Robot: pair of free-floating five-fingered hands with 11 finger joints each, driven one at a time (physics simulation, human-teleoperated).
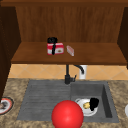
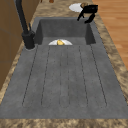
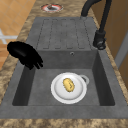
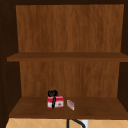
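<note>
We found the left hand (image 1: 52, 41) clasped over the red box (image 1: 55, 48) near the shelf's (image 1: 100, 53) front edge, where, in our judgement, a slack grip risked tipping it into the sink (image 1: 37, 100).

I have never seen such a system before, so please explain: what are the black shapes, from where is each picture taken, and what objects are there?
The black shapes are two floating robot hands in a simulated kitchen; they have no arms. The front view faces the sink. The two side views look along it from its left and right. The upper view shows the shelves above.

The left hand is on the lower shelf, with fingers reaching down over the front of a red and white box. A smaller box stands beside it. The right hand hovers over the basin's edge, fingers pointing down, holding nothing. In the basin lies a white plate with a yellow food item. A red ball shows in front, and a black faucet stands behind.
</note>
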